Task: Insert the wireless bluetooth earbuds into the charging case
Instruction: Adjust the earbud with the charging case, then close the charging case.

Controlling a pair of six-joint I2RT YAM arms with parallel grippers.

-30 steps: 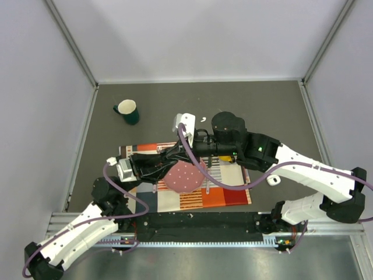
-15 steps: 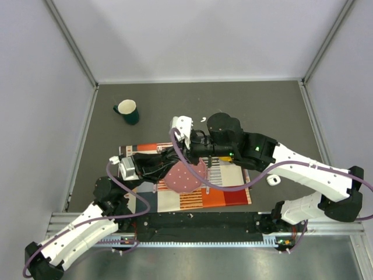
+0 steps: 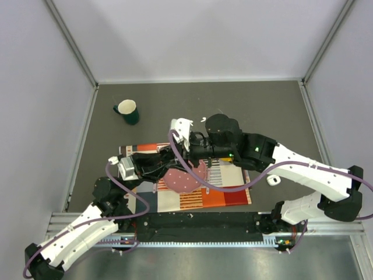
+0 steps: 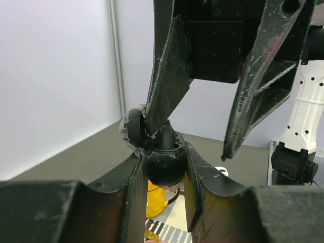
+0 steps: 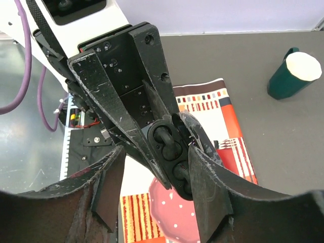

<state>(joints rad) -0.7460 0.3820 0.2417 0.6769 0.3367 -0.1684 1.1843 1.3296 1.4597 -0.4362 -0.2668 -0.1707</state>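
In the overhead view a dark green mug (image 3: 127, 111) stands at the upper left. At the centre, above a striped mat (image 3: 233, 195) and a pink dotted plate (image 3: 182, 181), the left gripper (image 4: 163, 174) is clamped narrow on an open black charging case (image 5: 176, 154), with a black earbud (image 5: 164, 139) seated in one well. The right gripper (image 4: 188, 143) is spread wide over the case, one finger against it, the other clear, holding nothing. A small white box (image 3: 272, 179) lies just right of the mat.
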